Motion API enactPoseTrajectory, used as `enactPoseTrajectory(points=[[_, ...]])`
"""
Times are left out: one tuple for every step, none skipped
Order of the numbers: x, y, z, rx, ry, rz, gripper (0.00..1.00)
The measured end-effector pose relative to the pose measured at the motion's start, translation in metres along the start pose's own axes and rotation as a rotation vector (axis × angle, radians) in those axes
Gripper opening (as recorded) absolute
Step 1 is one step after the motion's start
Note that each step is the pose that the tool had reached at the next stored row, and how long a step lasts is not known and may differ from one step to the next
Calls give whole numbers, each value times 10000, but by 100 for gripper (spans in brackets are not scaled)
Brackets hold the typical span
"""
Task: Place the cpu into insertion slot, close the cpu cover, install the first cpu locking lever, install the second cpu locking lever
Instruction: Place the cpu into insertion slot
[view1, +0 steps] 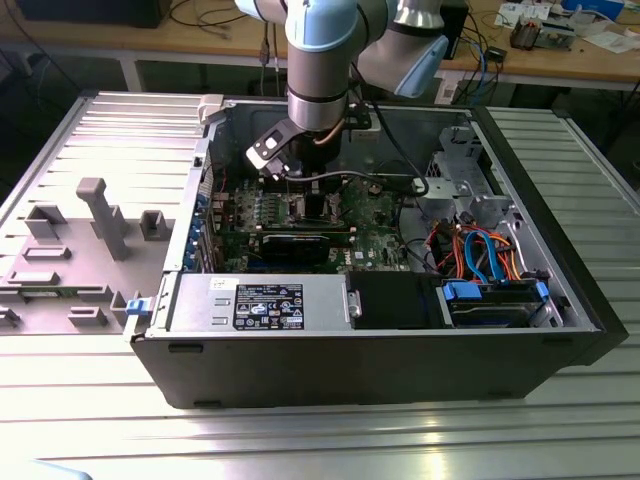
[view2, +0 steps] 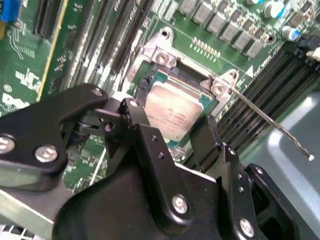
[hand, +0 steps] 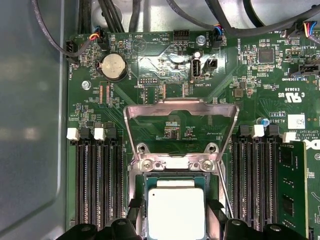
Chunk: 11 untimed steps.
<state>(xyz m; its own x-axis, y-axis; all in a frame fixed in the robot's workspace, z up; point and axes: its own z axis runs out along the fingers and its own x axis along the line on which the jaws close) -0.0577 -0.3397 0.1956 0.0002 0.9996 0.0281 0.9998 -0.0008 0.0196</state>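
The cpu (hand: 176, 212) (view2: 172, 112), a square chip with a silver-grey top, lies flat in the insertion slot (view2: 162, 57) on the green board. My gripper (hand: 176, 222) (view2: 170, 134) straddles it, and its black fingers (hand: 136, 220) are open beside two opposite edges of the chip. The cpu cover (hand: 180, 104), a thin silver frame, stands swung up and open behind the socket. A thin wire locking lever (view2: 270, 120) (hand: 225, 195) sticks out unlatched beside the socket. In the exterior view the gripper (view1: 305, 190) reaches down into the open computer case (view1: 560, 290).
Long memory slots (hand: 95, 190) (hand: 255, 190) flank the socket on both sides. A coin battery (hand: 114, 66) and cables (hand: 75, 47) lie beyond the cover. A black graphics card (view1: 300, 240) sits in front of the socket. A grey moulded tray (view1: 90, 230) lies on the exterior view's left.
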Motion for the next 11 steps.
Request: enactPoseTrajectory(points=[[-1, -1, -2, 3, -6, 0, 61], [-1, -1, -2, 4, -6, 0, 61], [-1, -1, -7, 4, -5, 0, 61], [0, 0, -16, 0, 1, 0, 61], [0, 0, -29, 2, -3, 5, 61], [0, 0, -30, 4, -5, 7, 61], [0, 0, -30, 4, -5, 7, 61], [-1, 0, -29, 5, -6, 8, 61], [-1, 0, -27, 5, -6, 7, 61], [0, 1, -27, 4, -6, 7, 61], [0, 1, -36, 3, -5, 7, 61]])
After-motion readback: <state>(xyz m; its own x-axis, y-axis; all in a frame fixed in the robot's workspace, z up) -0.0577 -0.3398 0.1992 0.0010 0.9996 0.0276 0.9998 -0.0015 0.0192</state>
